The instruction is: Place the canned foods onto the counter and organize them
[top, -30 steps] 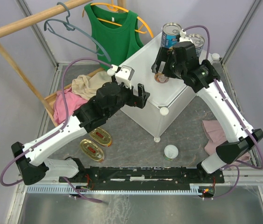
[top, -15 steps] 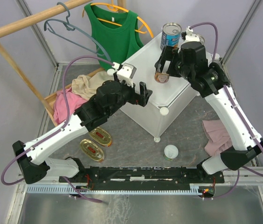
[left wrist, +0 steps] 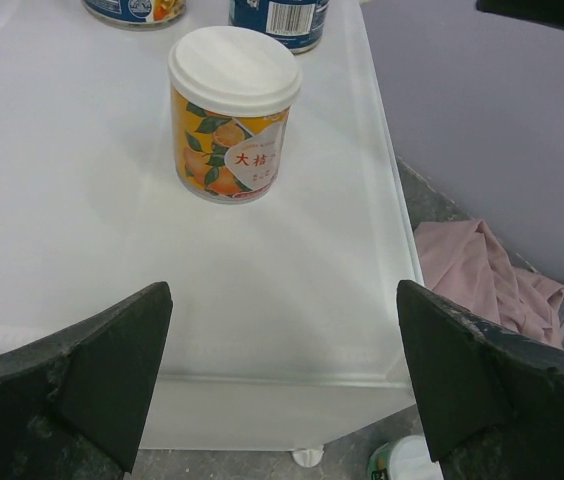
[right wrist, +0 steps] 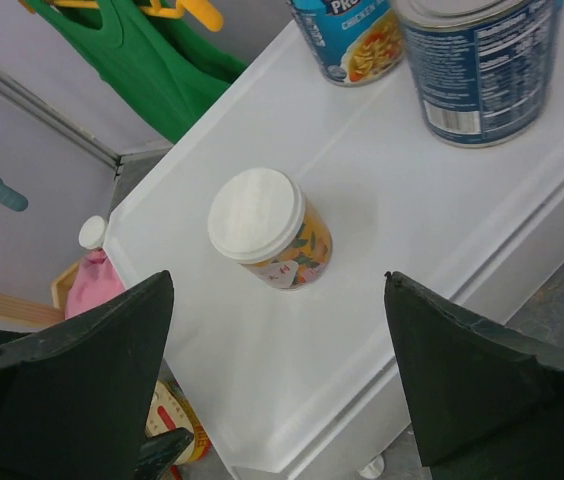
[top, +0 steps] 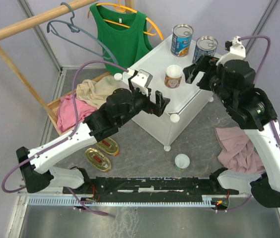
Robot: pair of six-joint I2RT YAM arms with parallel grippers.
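clothes tray (top: 63, 106): far left on the floor, with pink and beige stuff heaped in it.
oval gold tins (top: 107, 145): both flat on the floor at the near left, side by side under my left arm, so not on the counter yet.
left gripper (top: 161, 101): spread wide with nothing in it, hanging over the near-left part of the counter and facing the small can up there.
counter (top: 152, 111): the white cube in the middle, I count three cans on top.
small can on the counter (top: 173, 77): white lid, orange fruit label, upright around the middle of the top, clear of both grippers.
small can on the floor (top: 182, 161): just near of the counter's front leg; I only see its white lid.
tall cans (top: 181, 39): both upright, side by side at the far end of the counter.
right gripper (top: 194, 71): wide apart and empty, over the counter's right edge, just right of the small can.
pink cloth (top: 239, 148): crumpled on the floor at the right.
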